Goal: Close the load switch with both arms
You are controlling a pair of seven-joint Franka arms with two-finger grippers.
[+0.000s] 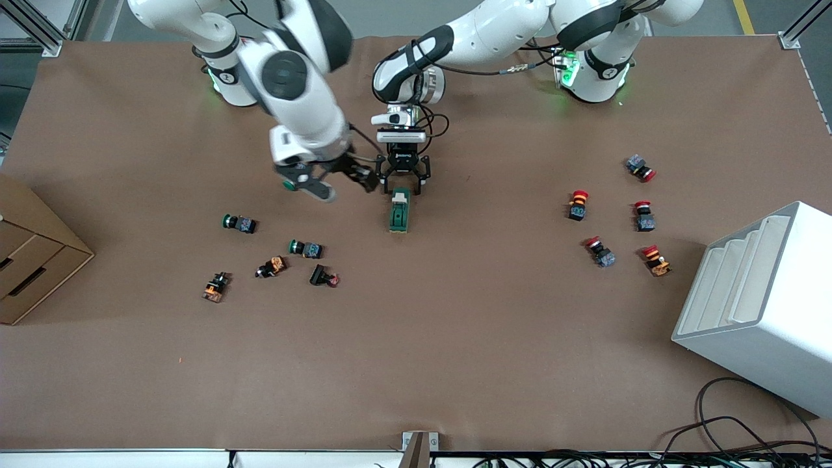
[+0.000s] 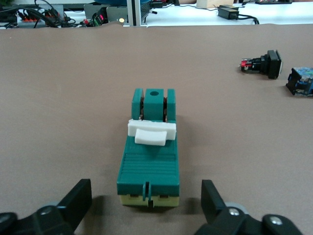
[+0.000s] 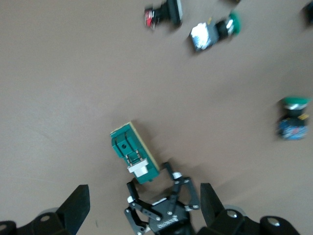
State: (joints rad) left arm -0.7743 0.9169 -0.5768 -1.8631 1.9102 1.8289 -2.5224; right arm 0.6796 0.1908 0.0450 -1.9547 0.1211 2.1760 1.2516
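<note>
Brown paper covers the table (image 1: pixel 416 364), the largest thing in sight. At the left arm's end a white stepped rack (image 1: pixel 760 305) stands near the front camera's edge, and at the right arm's end a cardboard box (image 1: pixel 32 253) sits at the table's edge.

Both white arms reach in toward the middle of the table. The left arm (image 1: pixel 494 32) comes from its base and carries the left gripper (image 1: pixel 403 184) low at the load switch's end farther from the front camera; its two black fingers (image 2: pixel 78 200) are spread wide, one on each side of that end, not touching it in the left wrist view. The right arm (image 1: pixel 299 84) carries the right gripper (image 1: pixel 338 182) over bare table just beside the left gripper, toward the right arm's end; its fingers (image 3: pixel 76 205) are also spread apart and hold nothing.

The load switch (image 1: pixel 400 210) lies flat on the table near the middle, a dark green block with a cream base and a white lever (image 2: pixel 151 133) across its top.

Red-capped push buttons (image 1: pixel 614 218) are scattered toward the left arm's end, and green-capped and orange push buttons (image 1: pixel 273 253) toward the right arm's end, all well apart from the switch.
</note>
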